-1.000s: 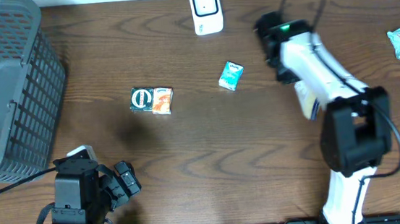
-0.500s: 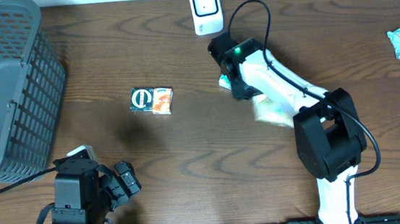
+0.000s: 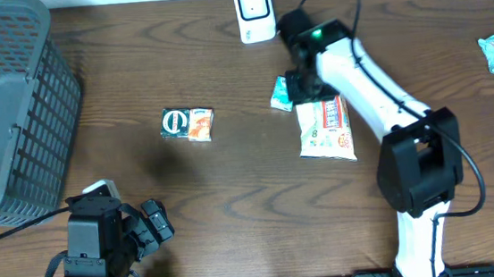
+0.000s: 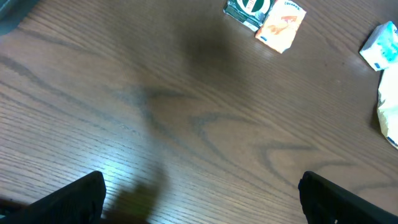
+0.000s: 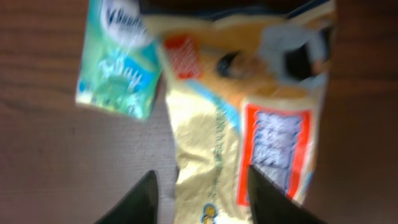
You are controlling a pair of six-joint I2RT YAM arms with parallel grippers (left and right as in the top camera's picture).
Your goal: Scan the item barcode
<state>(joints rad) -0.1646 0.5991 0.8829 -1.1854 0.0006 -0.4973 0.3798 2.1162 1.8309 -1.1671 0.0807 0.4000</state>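
Right gripper [image 5: 202, 174] hangs over the far end of the snack packet [image 3: 325, 129]. Its two dark fingers [image 5: 144, 200] stand apart with crinkled yellow foil between them; whether they pinch it cannot be told. The packet lies flat on the wooden table [image 3: 232, 176], right of the middle, just beside a small blue-green tissue pack [image 3: 284, 92]. A white scanner [image 3: 254, 12] stands at the far edge. Much bare wood lies toward the near edge. A green and orange carton [image 3: 187, 124] lies left of the middle, and a grey mesh basket [image 3: 3, 115] fills the far left corner. The white right arm [image 3: 377, 82] stretches from the near edge. Left gripper [image 4: 199, 193] is spread wide at the near left corner.
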